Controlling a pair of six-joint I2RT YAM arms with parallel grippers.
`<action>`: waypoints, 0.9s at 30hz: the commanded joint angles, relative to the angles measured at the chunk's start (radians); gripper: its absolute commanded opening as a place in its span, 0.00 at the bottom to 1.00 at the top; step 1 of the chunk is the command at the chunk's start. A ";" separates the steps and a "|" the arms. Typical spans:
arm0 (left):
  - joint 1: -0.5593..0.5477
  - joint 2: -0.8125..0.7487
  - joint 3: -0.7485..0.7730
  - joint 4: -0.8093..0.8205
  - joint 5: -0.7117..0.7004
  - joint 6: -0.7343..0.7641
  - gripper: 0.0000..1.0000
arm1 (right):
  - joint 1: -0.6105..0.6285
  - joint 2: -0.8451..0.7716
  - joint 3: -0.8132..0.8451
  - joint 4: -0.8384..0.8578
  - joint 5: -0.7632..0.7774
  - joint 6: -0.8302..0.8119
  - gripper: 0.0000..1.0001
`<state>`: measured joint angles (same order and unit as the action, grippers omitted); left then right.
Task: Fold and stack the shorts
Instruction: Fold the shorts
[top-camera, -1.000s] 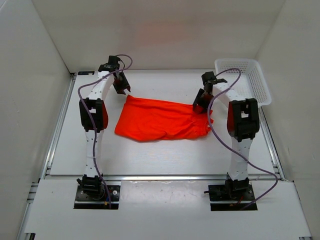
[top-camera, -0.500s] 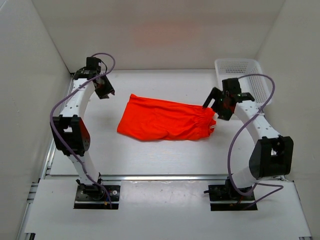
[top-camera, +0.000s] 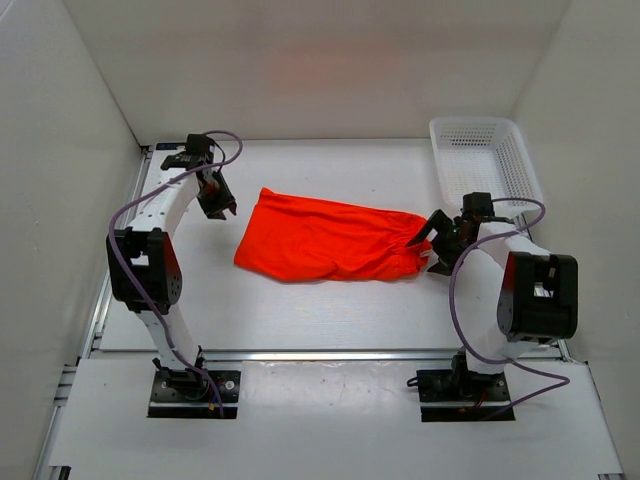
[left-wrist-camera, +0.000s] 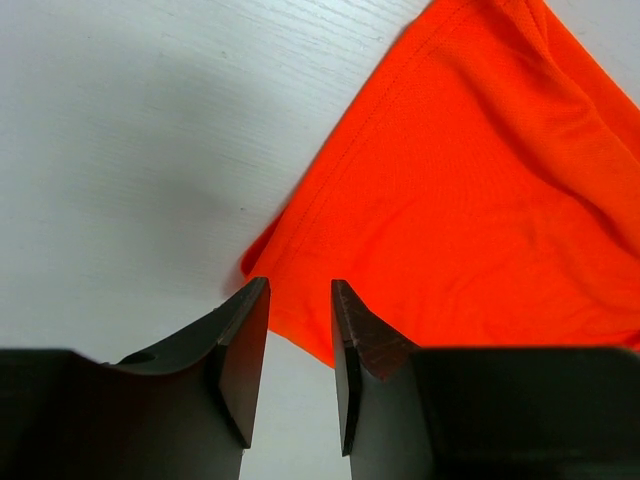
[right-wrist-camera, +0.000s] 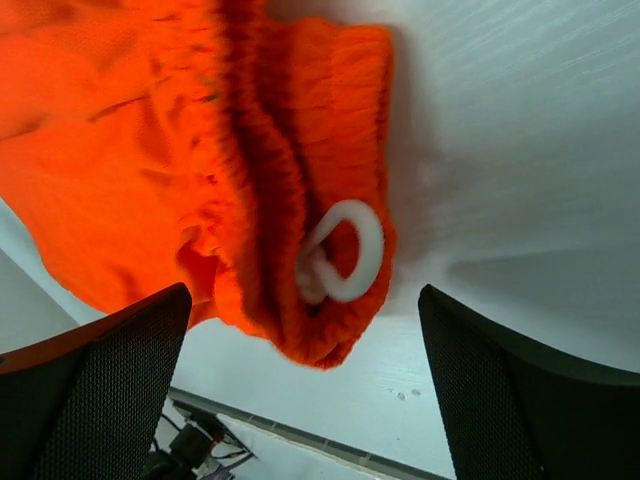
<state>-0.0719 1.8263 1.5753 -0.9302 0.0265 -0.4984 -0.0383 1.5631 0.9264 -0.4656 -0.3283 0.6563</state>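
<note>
The orange-red shorts (top-camera: 330, 240) lie flat and roughly folded in the middle of the table, with the waistband at the right end. My left gripper (top-camera: 216, 203) hovers by their far-left corner. In the left wrist view the shorts' leg hem (left-wrist-camera: 470, 180) lies just beyond the left gripper (left-wrist-camera: 298, 345), which is open a narrow gap and holds nothing. My right gripper (top-camera: 436, 243) sits at the waistband end. In the right wrist view it (right-wrist-camera: 305, 375) is wide open around the bunched waistband (right-wrist-camera: 290, 200) and the white drawstring loop (right-wrist-camera: 345, 250), not touching them.
A white mesh basket (top-camera: 487, 160) stands at the back right, behind the right arm. White walls close in the table on the left, the back and the right. A metal rail (top-camera: 320, 353) runs along the near edge.
Both grippers swung outward. The left has since come back beside the far-left corner, and the right has dropped nearer, level with the waistband end.
</note>
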 joint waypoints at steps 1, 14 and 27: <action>0.000 0.005 -0.030 0.022 0.006 0.011 0.42 | -0.011 0.055 -0.034 0.108 -0.087 0.026 0.99; 0.029 0.120 -0.080 0.074 -0.004 0.000 0.40 | -0.011 0.138 -0.023 0.127 0.023 -0.009 0.12; 0.029 0.157 -0.119 0.093 0.006 0.000 0.37 | 0.084 0.055 0.254 -0.226 0.342 -0.198 0.00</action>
<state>-0.0437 2.0087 1.4765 -0.8543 0.0204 -0.4980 -0.0013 1.6699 1.0855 -0.5758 -0.1181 0.5293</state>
